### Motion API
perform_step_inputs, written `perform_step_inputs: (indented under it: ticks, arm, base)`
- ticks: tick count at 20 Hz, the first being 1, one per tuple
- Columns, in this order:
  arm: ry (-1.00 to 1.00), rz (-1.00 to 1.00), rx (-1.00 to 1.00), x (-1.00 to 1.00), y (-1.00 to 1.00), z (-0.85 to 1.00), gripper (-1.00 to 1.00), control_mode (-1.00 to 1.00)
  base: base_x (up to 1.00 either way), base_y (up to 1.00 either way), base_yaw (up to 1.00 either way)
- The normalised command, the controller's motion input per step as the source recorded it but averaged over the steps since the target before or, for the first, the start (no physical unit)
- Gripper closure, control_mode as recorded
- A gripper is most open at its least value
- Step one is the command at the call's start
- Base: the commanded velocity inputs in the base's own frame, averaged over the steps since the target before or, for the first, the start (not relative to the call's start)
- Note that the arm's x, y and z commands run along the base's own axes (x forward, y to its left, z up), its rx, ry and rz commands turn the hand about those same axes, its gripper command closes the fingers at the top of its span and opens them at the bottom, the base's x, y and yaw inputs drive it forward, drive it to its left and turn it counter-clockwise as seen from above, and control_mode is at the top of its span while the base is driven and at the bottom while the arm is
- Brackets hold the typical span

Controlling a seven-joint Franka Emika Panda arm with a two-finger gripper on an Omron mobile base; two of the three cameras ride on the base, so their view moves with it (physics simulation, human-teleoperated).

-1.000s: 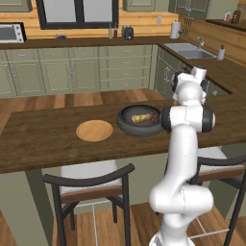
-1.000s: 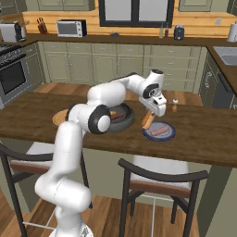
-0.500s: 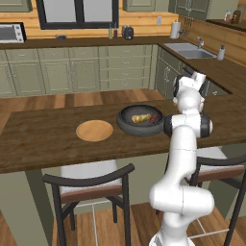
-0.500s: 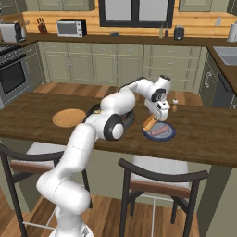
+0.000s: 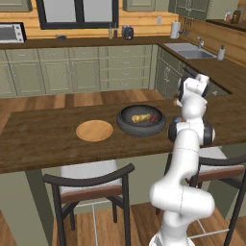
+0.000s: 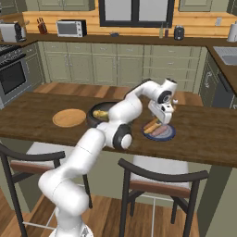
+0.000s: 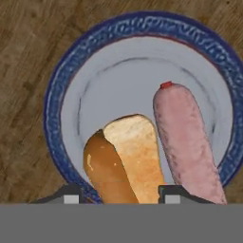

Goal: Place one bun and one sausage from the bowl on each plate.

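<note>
- Where the arm reaches over the blue plate (image 7: 57, 95), the gripper (image 7: 118, 194) hangs just above it, its two dark tips showing at either side of a bun (image 7: 124, 163).
- There is a clear gap between the left tip and the bun, so the jaws look set wider than the bun; they merely flank it and do not pinch it.
- Beside the bun lies a pale pink sausage (image 7: 187, 137), touching or nearly touching it, both within the plate's rim.
- From the right base camera, the gripper (image 6: 160, 121) stands over the same plate (image 6: 170, 135), with the bun (image 6: 150, 125) and sausage (image 6: 159, 132) under it.
- Further along the counter (image 5: 43, 139), the dark bowl (image 5: 126, 126) holds another bun (image 5: 140, 117) and a dark sausage (image 5: 154, 118).
- Just beside the bowl sits the tan plate (image 5: 94, 130).
</note>
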Motion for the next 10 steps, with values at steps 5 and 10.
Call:
perform_step_inputs:
  ticks: [5,10]
  arm:
    - [-0.16,0.00,-0.03,-0.32,0.18,0.01,-1.00,-1.00]
    - [-0.53,0.00,-0.23,-0.86,0.79,0.01,-1.00,-1.00]
  base:
    - [0.00,0.00,0.00]
    - [0.00,0.00,0.00]
